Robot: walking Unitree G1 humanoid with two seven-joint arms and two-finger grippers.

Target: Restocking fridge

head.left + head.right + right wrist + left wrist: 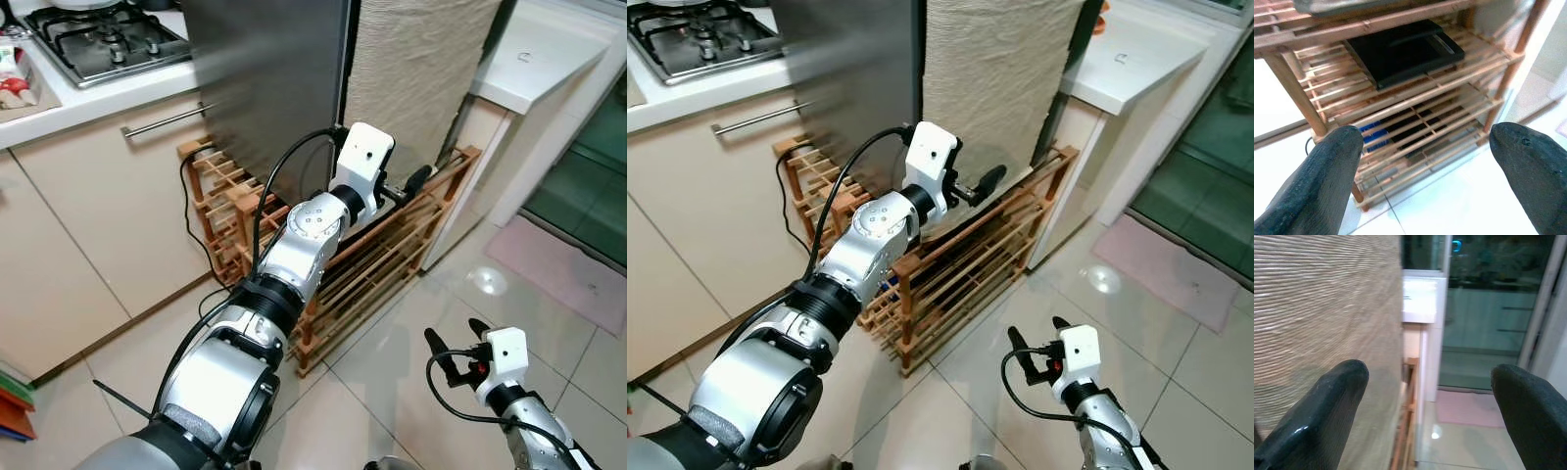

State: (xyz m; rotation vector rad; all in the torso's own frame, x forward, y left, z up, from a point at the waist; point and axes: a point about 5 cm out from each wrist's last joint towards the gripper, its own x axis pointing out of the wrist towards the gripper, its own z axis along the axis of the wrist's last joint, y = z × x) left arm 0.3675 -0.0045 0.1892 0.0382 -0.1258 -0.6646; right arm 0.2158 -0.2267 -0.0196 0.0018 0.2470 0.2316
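Observation:
The fridge's beige textured front stands ahead, with its grey steel side wall to the left. My left gripper (985, 181) is raised by the fridge's front, just above the wooden rack, and is open. In the left wrist view its fingers (1334, 401) stand wide apart beside the beige panel (1317, 318), holding nothing. My right gripper (454, 335) hangs low over the floor tiles in front of the rack. It is open and empty, with both fingers (1327, 171) spread.
A low wooden slatted rack (392, 255) stands against the fridge's base, with a flat black item (1400, 51) on one shelf. A counter with a gas hob (103, 39) and a cabinet handle (162, 120) lie left. A white counter (539, 54) and pink mat (568, 269) lie right.

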